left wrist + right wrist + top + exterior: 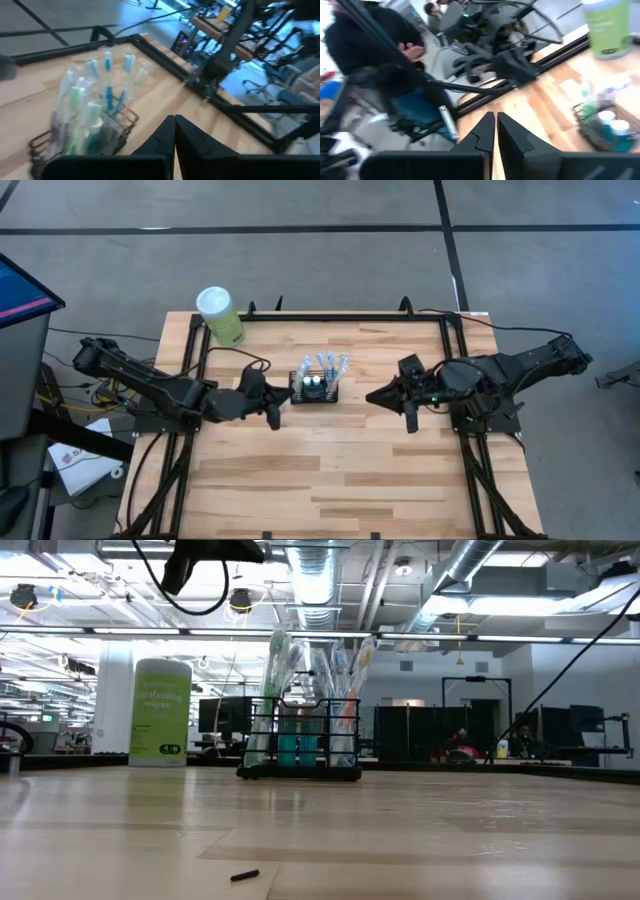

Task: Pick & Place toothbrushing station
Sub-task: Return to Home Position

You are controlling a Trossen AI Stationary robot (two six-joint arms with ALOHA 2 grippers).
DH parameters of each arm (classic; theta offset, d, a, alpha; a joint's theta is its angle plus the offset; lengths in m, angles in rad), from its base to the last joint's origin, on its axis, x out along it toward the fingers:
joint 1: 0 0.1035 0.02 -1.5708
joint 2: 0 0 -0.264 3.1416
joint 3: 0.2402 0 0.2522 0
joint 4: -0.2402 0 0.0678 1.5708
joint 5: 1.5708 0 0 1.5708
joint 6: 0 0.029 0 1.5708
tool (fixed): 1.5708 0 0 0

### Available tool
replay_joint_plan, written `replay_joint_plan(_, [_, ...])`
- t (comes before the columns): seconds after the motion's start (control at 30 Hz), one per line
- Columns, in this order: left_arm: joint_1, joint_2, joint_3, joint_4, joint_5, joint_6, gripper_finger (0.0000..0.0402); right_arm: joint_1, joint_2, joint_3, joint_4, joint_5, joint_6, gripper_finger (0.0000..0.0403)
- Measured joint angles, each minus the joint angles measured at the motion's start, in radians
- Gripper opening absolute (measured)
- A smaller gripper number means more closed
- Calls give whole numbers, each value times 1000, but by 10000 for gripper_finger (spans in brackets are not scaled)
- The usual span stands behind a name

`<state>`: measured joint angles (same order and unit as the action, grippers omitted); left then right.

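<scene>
1. You see the toothbrushing station (pixel 314 388) standing upright near the middle of the desk (pixel 330 470), with toothbrushes (pixel 325 364) standing in it.
2. Your left hand (pixel 272 412) is just beside the station, on its left side. Its fingers are pressed together and hold nothing.
3. Your right hand (pixel 409 418) is farther away on the other side, also closed and empty.
4. To go home, I judge the nearer left arm needs more care.
</scene>
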<state>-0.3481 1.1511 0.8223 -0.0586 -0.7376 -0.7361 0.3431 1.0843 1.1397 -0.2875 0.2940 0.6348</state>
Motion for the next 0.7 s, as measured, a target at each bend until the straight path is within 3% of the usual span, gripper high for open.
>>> replay_joint_plan(0.33, [0, -6, 0, 28, 30, -2, 1, 54, -75, 0, -103, 276, -114, 1])
replay_joint_plan(0.7, [2, -6, 0, 43, 32, -3, 1, 107, -209, -3, -232, 282, -196, 0])
